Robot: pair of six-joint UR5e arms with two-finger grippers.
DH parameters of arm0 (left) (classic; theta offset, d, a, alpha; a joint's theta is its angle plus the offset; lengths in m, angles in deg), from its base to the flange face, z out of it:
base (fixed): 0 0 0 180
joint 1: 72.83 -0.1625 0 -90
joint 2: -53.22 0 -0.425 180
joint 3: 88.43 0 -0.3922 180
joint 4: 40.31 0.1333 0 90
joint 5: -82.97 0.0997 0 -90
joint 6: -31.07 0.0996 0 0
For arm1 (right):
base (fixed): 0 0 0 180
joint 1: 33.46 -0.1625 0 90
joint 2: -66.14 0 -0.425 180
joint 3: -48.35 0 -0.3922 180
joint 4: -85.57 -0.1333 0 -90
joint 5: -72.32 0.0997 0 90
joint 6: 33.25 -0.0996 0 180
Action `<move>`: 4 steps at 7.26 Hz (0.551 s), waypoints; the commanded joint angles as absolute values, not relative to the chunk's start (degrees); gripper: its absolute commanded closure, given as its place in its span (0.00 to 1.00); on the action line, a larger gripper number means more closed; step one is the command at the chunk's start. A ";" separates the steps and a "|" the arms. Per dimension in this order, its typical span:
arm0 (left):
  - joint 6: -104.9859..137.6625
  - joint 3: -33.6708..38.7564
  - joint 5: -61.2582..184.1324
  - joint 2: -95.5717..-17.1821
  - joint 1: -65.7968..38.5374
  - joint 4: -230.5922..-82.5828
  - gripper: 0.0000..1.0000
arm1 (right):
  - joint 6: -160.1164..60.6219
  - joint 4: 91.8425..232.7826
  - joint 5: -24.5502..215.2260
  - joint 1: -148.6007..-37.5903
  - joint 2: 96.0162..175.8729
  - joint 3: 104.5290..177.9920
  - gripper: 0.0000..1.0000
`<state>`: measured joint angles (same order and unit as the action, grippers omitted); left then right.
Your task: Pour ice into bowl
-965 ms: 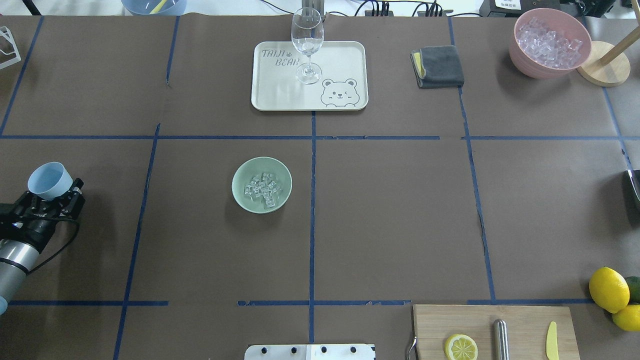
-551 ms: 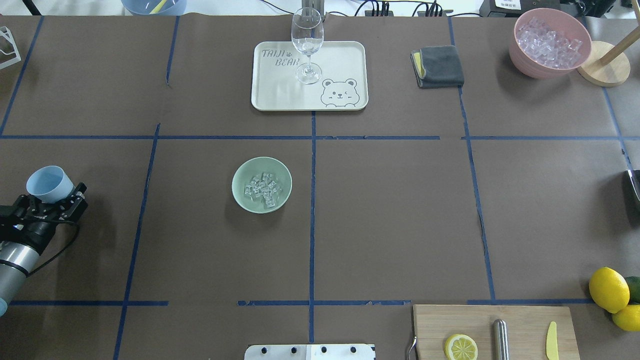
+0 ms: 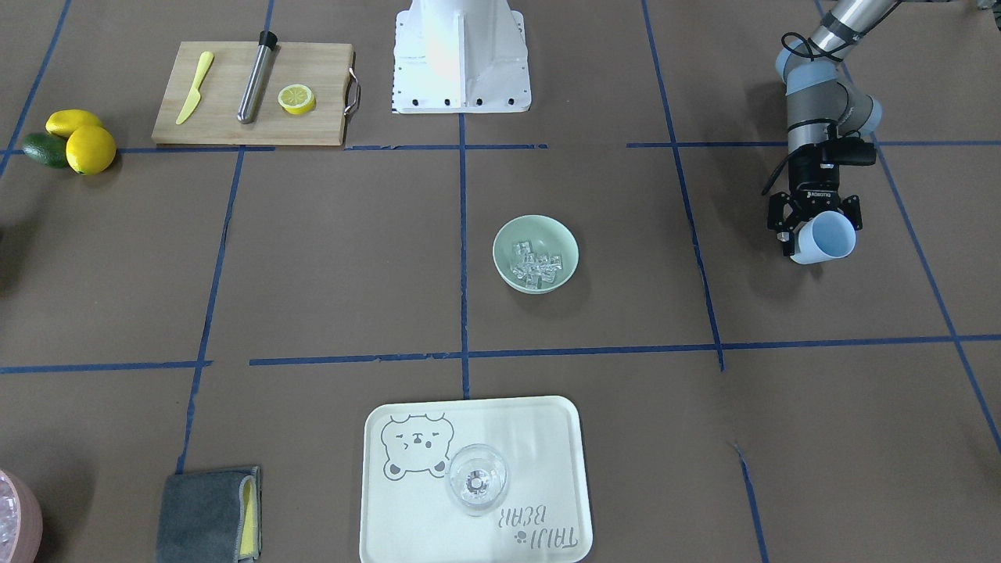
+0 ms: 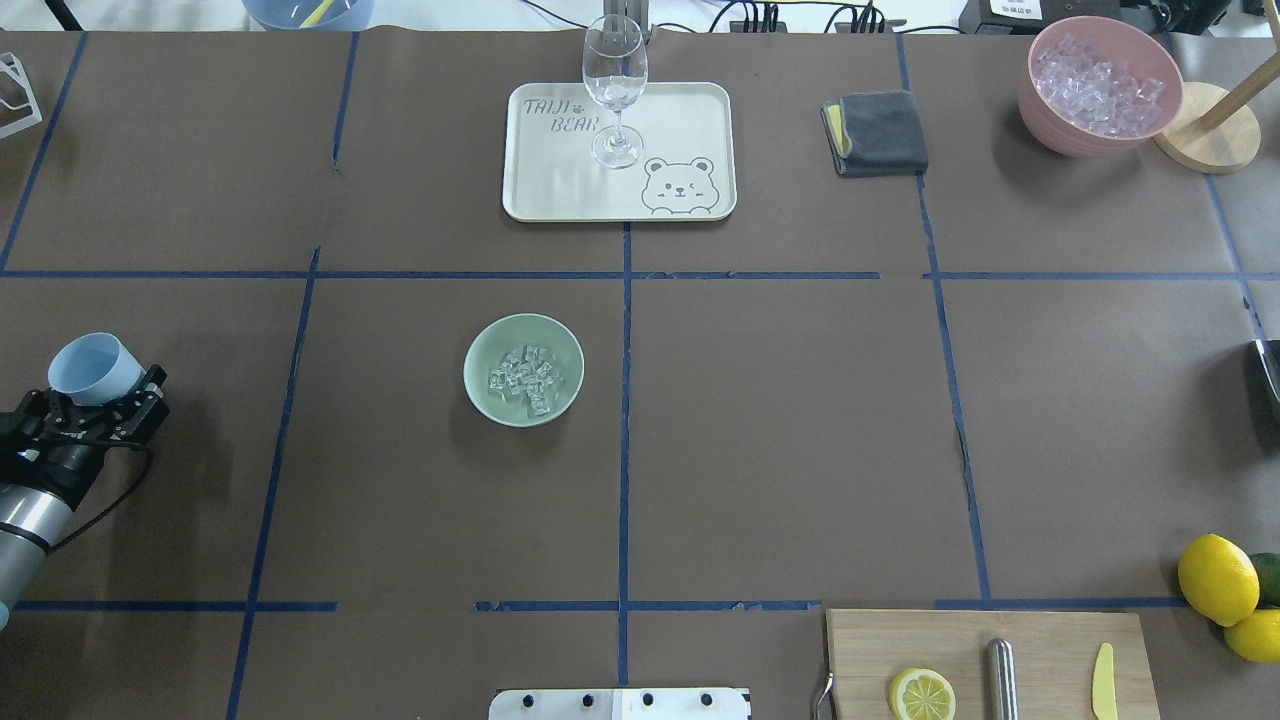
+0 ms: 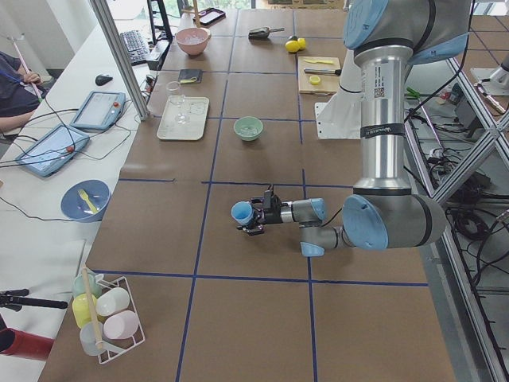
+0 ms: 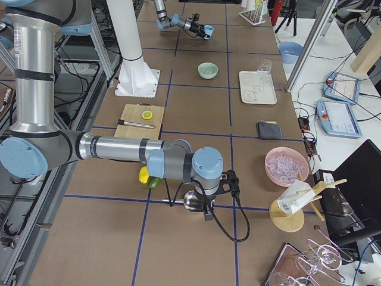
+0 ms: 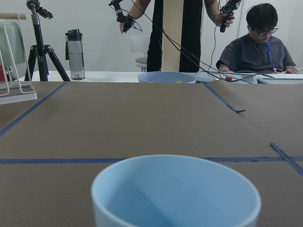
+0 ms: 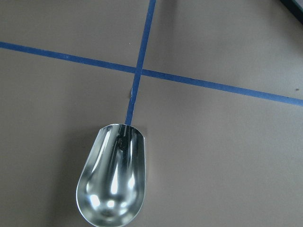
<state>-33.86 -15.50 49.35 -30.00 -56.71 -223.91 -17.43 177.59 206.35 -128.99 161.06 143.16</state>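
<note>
The worktop [image 4: 780, 420] is covered in brown paper, crossed by blue tape lines. The mint-green bowl [image 4: 483, 349] sits near its middle. At the far edge stand a cream tray [image 4: 680, 120], a folded grey cloth [image 4: 880, 133] and a pink bowl [image 4: 1050, 135]. On the near right lie a wooden cutting board [image 4: 1040, 640] and lemons [image 4: 1216, 578].

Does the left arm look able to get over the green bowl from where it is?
Probably yes. Only bare table lies between the left gripper and the bowl. The gripper is open around the blue cup, though, so it could hover there but not grasp the bowl.
</note>
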 commanded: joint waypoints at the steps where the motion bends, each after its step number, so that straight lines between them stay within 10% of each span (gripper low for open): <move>1: -33.79 -15.48 49.92 -29.84 -56.74 -224.44 0.00 | -17.51 177.59 206.35 -129.00 161.06 143.19 0.00; 4: -33.88 -15.30 50.27 -29.84 -58.05 -224.79 0.00 | -17.51 177.59 206.35 -129.00 161.06 143.19 0.00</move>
